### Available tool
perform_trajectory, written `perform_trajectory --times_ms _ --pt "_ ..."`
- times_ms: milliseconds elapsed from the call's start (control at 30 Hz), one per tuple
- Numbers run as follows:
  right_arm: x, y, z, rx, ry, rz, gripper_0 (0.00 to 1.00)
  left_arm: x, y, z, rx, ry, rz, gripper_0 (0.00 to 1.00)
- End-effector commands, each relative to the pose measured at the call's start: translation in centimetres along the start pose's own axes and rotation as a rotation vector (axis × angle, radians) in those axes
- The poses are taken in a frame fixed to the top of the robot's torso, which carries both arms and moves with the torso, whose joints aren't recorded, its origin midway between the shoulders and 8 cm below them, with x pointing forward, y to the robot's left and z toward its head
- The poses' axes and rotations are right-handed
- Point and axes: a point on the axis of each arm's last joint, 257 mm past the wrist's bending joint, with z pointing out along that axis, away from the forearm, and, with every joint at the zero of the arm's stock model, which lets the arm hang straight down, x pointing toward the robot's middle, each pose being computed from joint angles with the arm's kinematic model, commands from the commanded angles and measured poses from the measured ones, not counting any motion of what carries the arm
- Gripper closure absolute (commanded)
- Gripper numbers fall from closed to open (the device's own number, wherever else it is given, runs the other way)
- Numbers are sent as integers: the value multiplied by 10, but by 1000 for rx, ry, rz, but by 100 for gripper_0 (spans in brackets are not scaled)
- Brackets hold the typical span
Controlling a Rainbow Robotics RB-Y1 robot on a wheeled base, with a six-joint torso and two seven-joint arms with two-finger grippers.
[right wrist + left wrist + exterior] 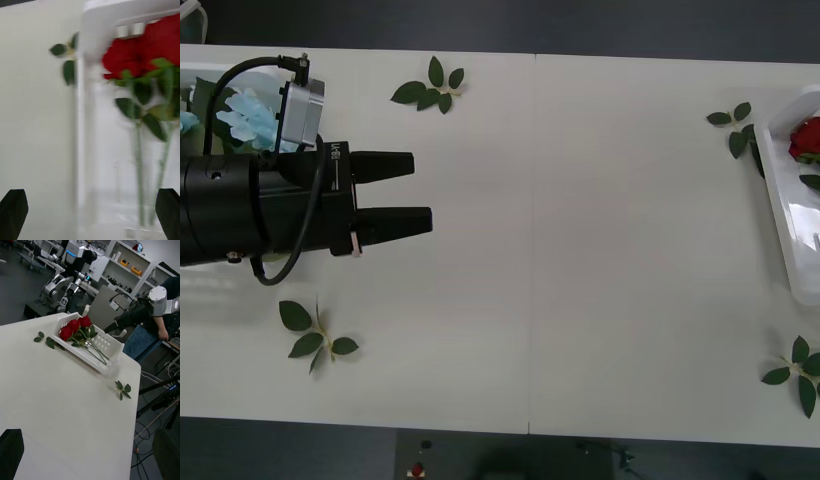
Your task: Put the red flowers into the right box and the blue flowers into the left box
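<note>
Red flowers lie lengthwise in the right box, stems together; left gripper spread, empty

White table, dark floor, white shelving

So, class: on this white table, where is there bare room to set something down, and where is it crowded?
The widest bare patch is the table middle, bordered by the open left hand and the right box holding the red flowers. Four leaf sprigs sit near the corners. It is crowded at the left edge, where the arm covers the blue flowers.
</note>
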Motion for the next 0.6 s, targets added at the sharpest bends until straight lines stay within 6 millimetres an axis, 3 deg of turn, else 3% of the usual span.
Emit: perform_trajectory --times_ms 33,167,267,467,600 --pt "-24 96 -2 -248 -42 -172 0 2 -11 8 -7 7 7 0" --pt "-11 180 -23 -537 -52 -330 0 2 -9 11 -18 -3 -6 0" --pt "7 221 -46 -717 -24 -381 0 2 -9 12 -19 -5 -9 0" --pt "42 279 -88 -989 41 -442 0 -1 -9 12 -16 -16 -25 0" --pt "66 315 -103 -1133 59 -457 0 -1 -8 11 -19 -16 -34 0"
